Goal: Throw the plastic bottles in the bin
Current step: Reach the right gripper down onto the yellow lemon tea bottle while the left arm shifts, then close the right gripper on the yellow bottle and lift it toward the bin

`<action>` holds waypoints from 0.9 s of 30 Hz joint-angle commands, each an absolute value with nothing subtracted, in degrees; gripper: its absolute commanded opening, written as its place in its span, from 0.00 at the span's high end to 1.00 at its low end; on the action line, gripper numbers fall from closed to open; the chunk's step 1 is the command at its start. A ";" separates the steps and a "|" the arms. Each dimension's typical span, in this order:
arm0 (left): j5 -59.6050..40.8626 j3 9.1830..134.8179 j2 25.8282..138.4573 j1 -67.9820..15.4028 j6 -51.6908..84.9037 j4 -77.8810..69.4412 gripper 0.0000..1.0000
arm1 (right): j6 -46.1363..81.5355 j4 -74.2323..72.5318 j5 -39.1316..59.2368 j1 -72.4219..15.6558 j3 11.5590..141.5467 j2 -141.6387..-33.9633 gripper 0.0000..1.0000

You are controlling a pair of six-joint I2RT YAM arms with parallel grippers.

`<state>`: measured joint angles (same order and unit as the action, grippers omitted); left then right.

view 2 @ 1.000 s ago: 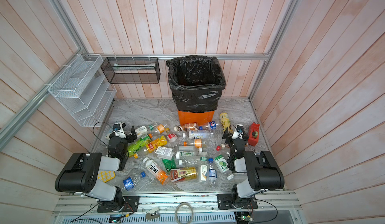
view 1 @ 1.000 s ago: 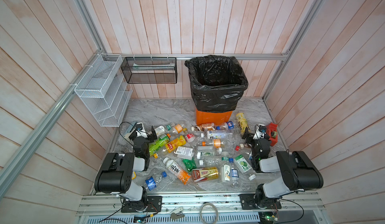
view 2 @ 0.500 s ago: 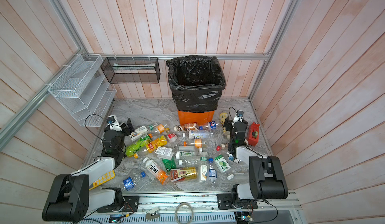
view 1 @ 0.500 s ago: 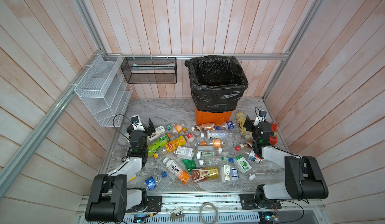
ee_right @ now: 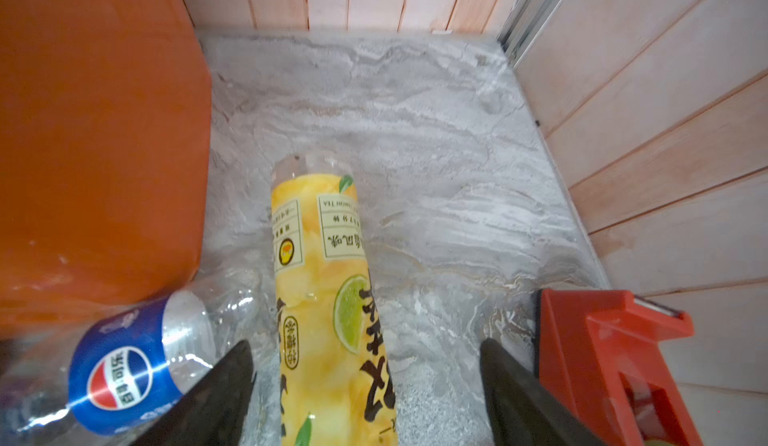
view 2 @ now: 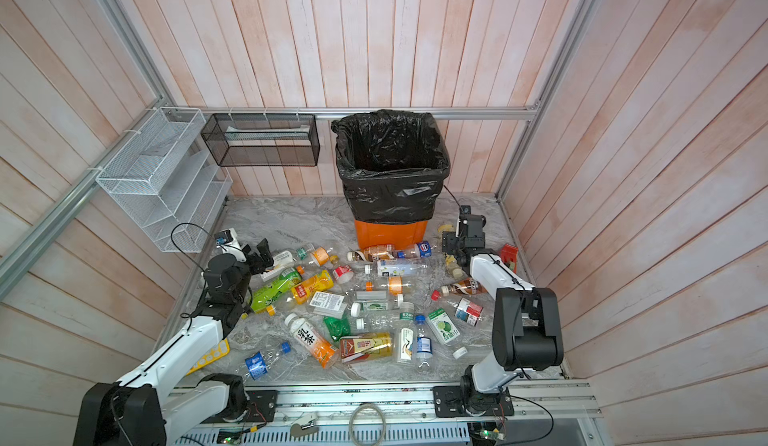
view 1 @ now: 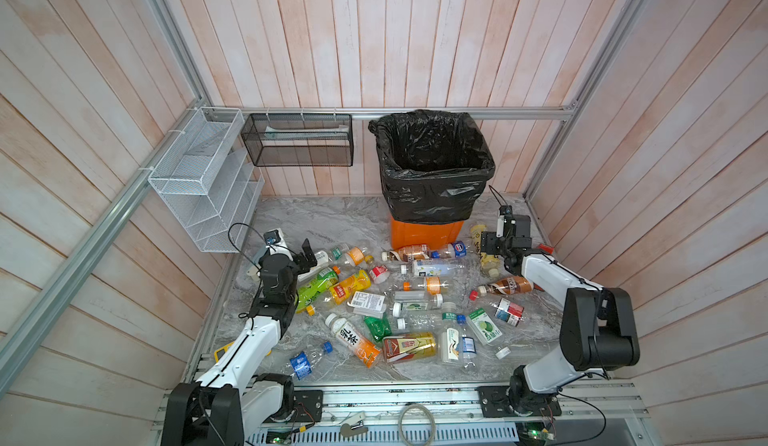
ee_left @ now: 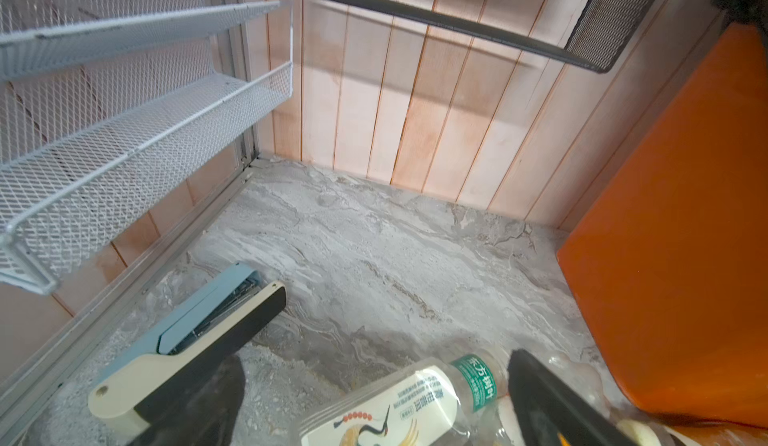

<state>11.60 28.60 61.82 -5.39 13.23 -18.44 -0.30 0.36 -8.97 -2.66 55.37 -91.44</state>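
The bin point(view 1: 432, 165), orange with a black bag over its rim, stands at the back. Several plastic bottles point(view 1: 395, 302) lie scattered on the marble floor in front of it. My left gripper point(ee_left: 374, 377) is open low over the floor, with a white-label bottle point(ee_left: 399, 406) with a green band lying between its fingers. In both top views it sits at the left of the pile point(view 1: 309, 255) point(view 2: 259, 255). My right gripper point(ee_right: 365, 365) stands open around a yellow lemon-tea bottle point(ee_right: 320, 282) beside the bin's orange wall point(ee_right: 95, 153), with gaps on both sides. A Pepsi bottle point(ee_right: 124, 377) lies next to it.
A white wire rack point(view 1: 203, 182) and a black mesh basket point(view 1: 299, 141) hang on the walls. A stapler point(ee_left: 187, 340) lies by my left gripper's fingers point(ee_left: 224, 386). A red tape dispenser point(ee_right: 602, 361) stands close to my right gripper. A yellow calculator point(view 2: 208, 354) lies front left.
Both arms have stretched forward from the front. The left gripper reached the white-label bottle, the right the yellow bottle by the bin. The right jaws have narrowed.
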 commanded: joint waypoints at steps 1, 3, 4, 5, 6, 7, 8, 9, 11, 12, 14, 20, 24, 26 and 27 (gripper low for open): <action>9.73 30.01 61.83 -5.54 14.04 -14.85 0.00 | -2.55 7.70 -7.76 -2.52 58.46 -93.90 0.20; 9.32 30.12 61.68 -5.56 14.07 -13.88 0.00 | -2.79 8.88 -7.40 -2.29 59.50 -95.44 0.22; 9.30 30.11 61.60 -5.54 14.20 -13.46 0.00 | -2.81 9.45 -6.99 -2.08 59.90 -96.08 0.22; 9.36 30.11 61.53 -5.54 14.33 -13.07 0.00 | -2.83 9.78 -6.51 -1.97 60.12 -96.45 0.22; 9.56 29.93 61.48 -5.60 14.41 -12.83 0.00 | -2.95 10.14 -6.00 -1.82 60.29 -96.74 0.22; 9.35 29.75 61.44 -5.55 14.48 -12.76 0.00 | -3.04 10.26 -5.46 -1.74 60.29 -96.89 0.22; 9.23 29.53 61.34 -5.57 14.54 -12.75 0.00 | -3.29 10.44 -4.77 -1.51 60.29 -97.06 0.23; 9.06 29.46 61.34 -5.56 14.51 -12.67 0.01 | -3.48 10.62 -4.14 -1.35 60.41 -97.40 0.23; 8.73 29.50 61.52 -5.60 14.42 -12.24 0.00 | -3.84 11.53 -3.75 -0.98 60.96 -98.40 0.26; 8.49 29.57 61.64 -5.60 14.37 -11.94 0.00 | -3.85 11.93 -3.57 -0.85 61.37 -99.12 0.27; 8.32 29.87 62.04 -5.64 14.43 -11.44 0.00 | -3.83 12.06 -2.87 -0.56 61.69 -100.27 0.26; 8.53 30.85 63.23 -5.62 14.59 -9.42 0.00 | -3.45 10.64 -0.33 0.27 62.47 -103.11 0.23; 8.53 31.09 63.63 -5.63 14.68 -8.92 0.00 | -3.42 10.63 0.94 1.07 63.72 -105.08 0.23; 8.36 31.10 63.57 -5.62 14.89 -8.84 0.00 | -3.22 10.64 1.02 1.36 64.12 -105.64 0.23; 8.35 31.08 63.48 -5.63 14.94 -8.77 0.00 | -3.27 10.30 1.16 1.41 64.12 -105.64 0.24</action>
